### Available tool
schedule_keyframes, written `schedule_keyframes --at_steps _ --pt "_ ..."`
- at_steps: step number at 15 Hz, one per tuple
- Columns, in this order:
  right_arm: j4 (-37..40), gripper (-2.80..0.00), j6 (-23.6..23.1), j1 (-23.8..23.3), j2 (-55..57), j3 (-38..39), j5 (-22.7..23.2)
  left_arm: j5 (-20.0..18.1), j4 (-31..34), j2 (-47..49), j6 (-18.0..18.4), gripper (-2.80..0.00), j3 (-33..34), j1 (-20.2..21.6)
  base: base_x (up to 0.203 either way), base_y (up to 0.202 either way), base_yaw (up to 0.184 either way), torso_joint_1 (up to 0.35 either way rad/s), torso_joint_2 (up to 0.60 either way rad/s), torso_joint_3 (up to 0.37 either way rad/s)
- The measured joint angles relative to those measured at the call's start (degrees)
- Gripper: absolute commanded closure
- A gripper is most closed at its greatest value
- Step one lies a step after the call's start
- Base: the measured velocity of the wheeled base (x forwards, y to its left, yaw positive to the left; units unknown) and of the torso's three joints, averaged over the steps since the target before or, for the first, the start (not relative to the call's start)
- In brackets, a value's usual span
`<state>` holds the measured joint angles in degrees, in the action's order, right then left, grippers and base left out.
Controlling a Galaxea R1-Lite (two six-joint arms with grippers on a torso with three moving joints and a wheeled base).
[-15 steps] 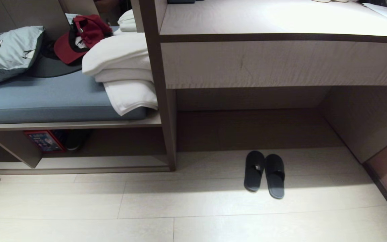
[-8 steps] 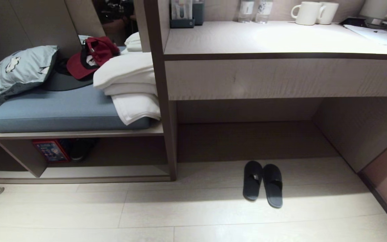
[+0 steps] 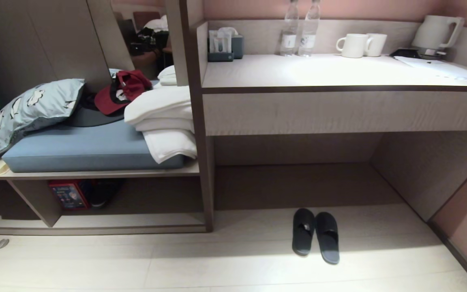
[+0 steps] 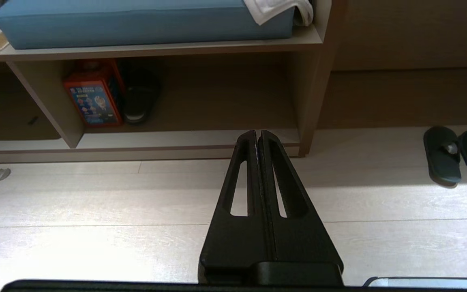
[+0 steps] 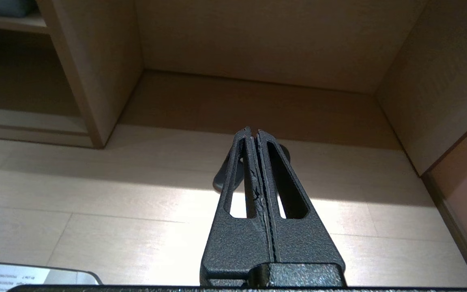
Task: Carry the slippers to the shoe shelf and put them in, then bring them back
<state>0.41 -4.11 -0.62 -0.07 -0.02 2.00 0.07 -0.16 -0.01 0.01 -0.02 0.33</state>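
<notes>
Head view has tilted up over the last second: more of the desk top is taken in now, with bottles (image 3: 299,28), mugs (image 3: 361,44) and a kettle (image 3: 436,32) showing, and the whole scene is pushed lower in frame. That shift is read as the camera rising, not as anything on the floor being moved.

The slippers (image 3: 315,236) are seen side by side and touching, toes toward the desk kneehole, right at its front edge. Nothing has been picked up, so the task is judged to be at its very start (neither arm is even caught in the head view).

The shoe shelf (image 3: 128,221) is found well to the left of the slippers, under the blue cushion (image 3: 75,150), past the upright post.

The left gripper (image 4: 256,140) is shown pressed fully together, empty, hanging over bare floor in front of the shelf. The right gripper (image 5: 253,138) is likewise clamped together with nothing held, pointed toward the kneehole.

Hard to make out:
- in the right wrist view the slippers are mostly blocked by the fingers, only a dark edge peeks out
- in the left wrist view one slipper is cut off at the frame edge
- something dark sits beside a red box (image 3: 68,195) deep in the shelf, shape can't be told
</notes>
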Motion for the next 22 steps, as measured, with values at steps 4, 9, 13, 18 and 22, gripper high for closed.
schedule_keyframes --at_steps 4,9,13,18,22 --pt "0.0 0.0 0.0 0.0 0.0 0.0 0.0 0.0 0.0 0.0 0.0 0.0 0.0 0.0 0.0 0.0 0.0 0.001 0.0 0.031" --pt "0.0 0.0 0.0 0.0 0.0 0.0 0.0 0.0 0.0 0.0 0.0 0.0 0.0 0.0 0.0 0.0 0.0 0.0 0.0 0.0" --pt "0.0 0.0 0.0 0.0 0.0 0.0 0.0 0.0 0.0 0.0 0.0 0.0 0.0 0.0 0.0 0.0 0.0 0.0 0.0 0.0" --pt "-0.1 0.0 0.4 0.0 0.0 0.0 -0.1 0.0 0.0 0.0 0.0 0.0 0.0 0.0 0.0 0.0 0.0 0.0 0.0 0.0" --pt "-0.1 0.0 0.6 0.0 0.0 0.0 -0.1 0.0 0.0 0.0 0.0 0.0 0.0 0.0 0.0 0.0 0.0 0.0 0.0 0.0"
